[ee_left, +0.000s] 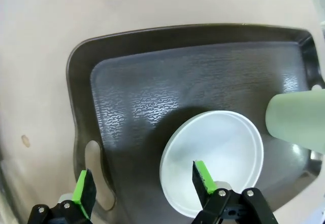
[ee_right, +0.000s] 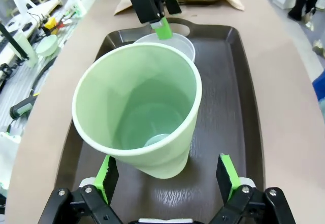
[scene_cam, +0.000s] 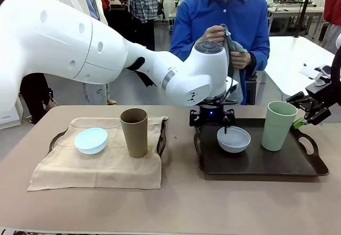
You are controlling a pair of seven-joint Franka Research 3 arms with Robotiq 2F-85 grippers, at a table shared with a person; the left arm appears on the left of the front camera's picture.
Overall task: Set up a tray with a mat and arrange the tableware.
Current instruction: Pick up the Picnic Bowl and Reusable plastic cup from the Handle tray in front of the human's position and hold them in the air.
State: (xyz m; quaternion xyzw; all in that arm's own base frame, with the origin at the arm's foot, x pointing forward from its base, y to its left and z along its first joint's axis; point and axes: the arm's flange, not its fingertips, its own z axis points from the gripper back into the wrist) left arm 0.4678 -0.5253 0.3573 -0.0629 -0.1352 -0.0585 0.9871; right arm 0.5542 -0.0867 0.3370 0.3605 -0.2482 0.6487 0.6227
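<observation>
We see the white bowl (scene_cam: 233,139) and the pale green cup (scene_cam: 278,126) standing upright on the dark tray (scene_cam: 277,163), the bowl toward its left end and the cup toward its right end, apart from each other. The left gripper (ee_left: 143,186) hangs over the bowl's left rim with its jaws apart, one green pad above the bowl's inside and the other outside it. The right gripper (ee_right: 166,178) is spread wide, with a pad on either side of the cup.

To the left, a pale blue bowl (scene_cam: 90,140) and a brown cup (scene_cam: 134,132) sit on a beige mat (scene_cam: 101,168) draped over a second tray (scene_cam: 161,142). Small dark print on the left arm's wrist joint is too small to read. Across the table (scene_cam: 186,203), a person (scene_cam: 224,6) holds a grey cloth (scene_cam: 230,48).
</observation>
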